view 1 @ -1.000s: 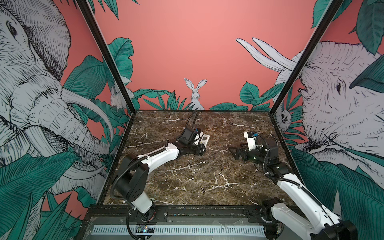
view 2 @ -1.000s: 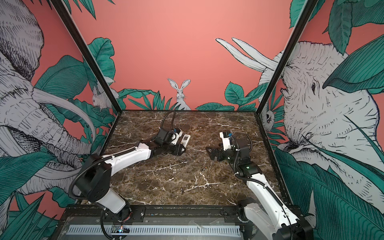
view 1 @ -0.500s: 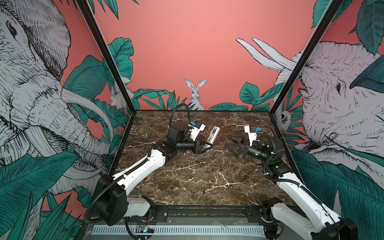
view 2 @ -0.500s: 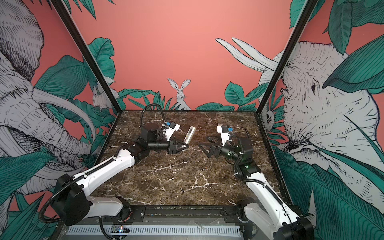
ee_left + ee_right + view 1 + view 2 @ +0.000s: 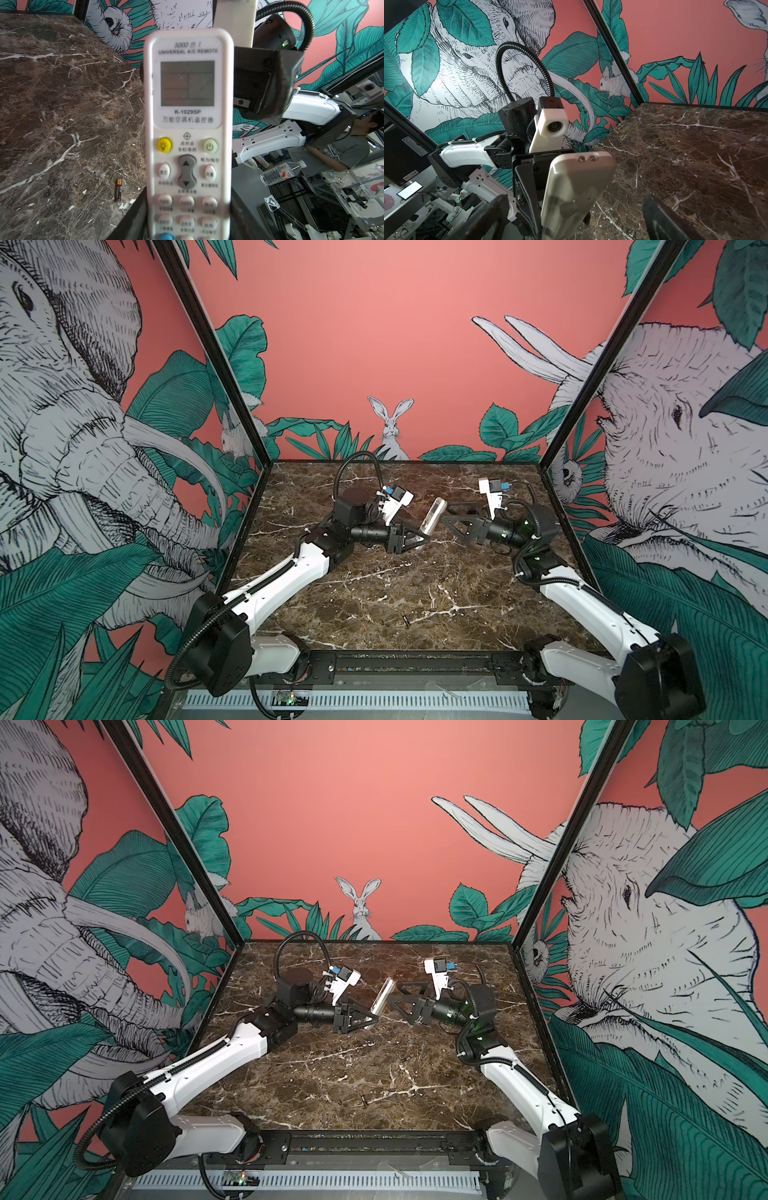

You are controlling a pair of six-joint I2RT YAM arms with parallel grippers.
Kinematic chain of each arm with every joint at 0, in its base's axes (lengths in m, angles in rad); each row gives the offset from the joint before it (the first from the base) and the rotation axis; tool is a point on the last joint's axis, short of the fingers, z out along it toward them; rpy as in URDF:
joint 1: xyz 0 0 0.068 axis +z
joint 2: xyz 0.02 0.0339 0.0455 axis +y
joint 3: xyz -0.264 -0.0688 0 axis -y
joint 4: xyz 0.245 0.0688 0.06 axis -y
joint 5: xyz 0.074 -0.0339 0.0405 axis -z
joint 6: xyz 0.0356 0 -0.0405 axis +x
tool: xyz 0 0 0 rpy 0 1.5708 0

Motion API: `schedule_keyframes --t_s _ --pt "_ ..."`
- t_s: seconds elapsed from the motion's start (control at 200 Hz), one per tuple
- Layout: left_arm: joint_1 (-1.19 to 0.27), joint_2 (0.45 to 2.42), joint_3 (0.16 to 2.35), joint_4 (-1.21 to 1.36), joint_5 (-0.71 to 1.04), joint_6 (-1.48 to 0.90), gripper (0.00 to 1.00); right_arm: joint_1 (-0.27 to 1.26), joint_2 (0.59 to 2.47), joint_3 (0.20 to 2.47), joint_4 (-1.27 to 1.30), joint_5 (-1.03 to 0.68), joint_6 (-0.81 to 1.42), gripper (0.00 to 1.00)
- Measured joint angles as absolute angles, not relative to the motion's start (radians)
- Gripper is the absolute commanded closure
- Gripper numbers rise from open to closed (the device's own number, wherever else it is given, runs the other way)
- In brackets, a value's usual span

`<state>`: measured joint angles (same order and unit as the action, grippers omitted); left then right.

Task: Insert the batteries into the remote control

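Observation:
My left gripper (image 5: 422, 538) (image 5: 372, 1020) is shut on the lower end of the white remote control (image 5: 432, 516) (image 5: 382, 996) and holds it tilted above the table's middle. In the left wrist view the remote control (image 5: 188, 124) shows its screen and buttons, with the gripper (image 5: 188, 225) clamping its sides. My right gripper (image 5: 446, 514) (image 5: 394, 993) faces it from the right, open. In the right wrist view the grey-beige back (image 5: 575, 187) sits between the wide-apart fingers (image 5: 488, 218) with gaps on both sides. Two batteries (image 5: 444, 577) (image 5: 405, 619) lie on the marble; one battery (image 5: 118, 190) shows in the left wrist view.
The dark marble table (image 5: 353, 597) is boxed in by painted walls at the left, back and right, with a black rail along its front edge (image 5: 415, 659). Small white flecks (image 5: 124, 205) lie near the closer battery.
My left gripper has lifted the remote off the table and carried it toward the middle. My right gripper has risen and turned its open jaws toward the remote's back.

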<state>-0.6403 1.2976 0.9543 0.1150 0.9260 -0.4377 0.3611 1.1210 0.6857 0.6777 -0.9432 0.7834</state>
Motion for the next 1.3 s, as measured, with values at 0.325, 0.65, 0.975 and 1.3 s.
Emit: schedule_keyframes --t_s 0.325,0.65,0.975,1.3 --pt "-0.640 1.298 0.954 0.140 0.948 -0.449 0.75 0.387 1.197 0.686 0.807 -0.956 0.854 0.10" --pt "-0.640 1.311 0.954 0.149 0.962 -0.449 0.76 0.403 1.258 0.686 0.943 -0.972 0.936 0.16" --pt "-0.640 1.316 0.954 0.150 0.969 -0.452 0.76 0.415 1.267 0.686 0.980 -0.981 0.950 0.27" --pt "-0.641 1.316 0.954 0.160 0.984 -0.453 0.76 0.419 1.269 0.686 0.984 -0.981 0.955 0.50"
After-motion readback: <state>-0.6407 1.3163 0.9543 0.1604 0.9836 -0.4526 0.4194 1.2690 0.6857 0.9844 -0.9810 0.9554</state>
